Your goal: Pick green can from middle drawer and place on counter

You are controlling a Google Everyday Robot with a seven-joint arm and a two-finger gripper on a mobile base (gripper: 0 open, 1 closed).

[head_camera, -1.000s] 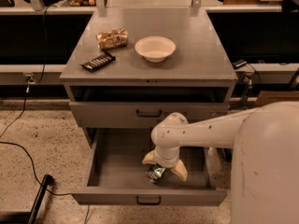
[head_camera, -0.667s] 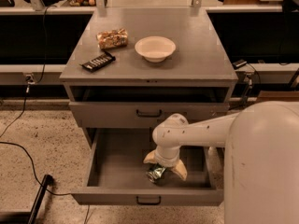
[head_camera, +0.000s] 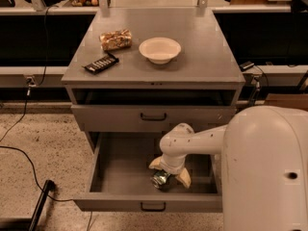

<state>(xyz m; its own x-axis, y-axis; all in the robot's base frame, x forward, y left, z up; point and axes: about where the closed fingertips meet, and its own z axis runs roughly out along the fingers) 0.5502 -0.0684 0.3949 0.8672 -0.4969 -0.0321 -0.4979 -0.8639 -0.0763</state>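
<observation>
glossy cream-white rounded arm [head_camera: 207, 141], small dark holes [head_camera: 291, 175], gripper [head_camera: 169, 173] with tan fingers [head_camera: 183, 178] down in the middle drawer [head_camera: 120, 203]

One view only; looks down from in front of and above the cabinet [head_camera: 204, 57]; fairly near; gripper [head_camera: 168, 174] low centre, in the open drawer [head_camera: 122, 165].

Dim; pincer [head_camera: 169, 173] in drawer [head_camera: 125, 163] shade, perhaps

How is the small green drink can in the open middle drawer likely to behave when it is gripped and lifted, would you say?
The small green drink can, below the gripper in the grey metal middle drawer, looks thin-walled, so probably light and easily dented. Its shiny rounded body may slip or roll if nudged.
</observation>
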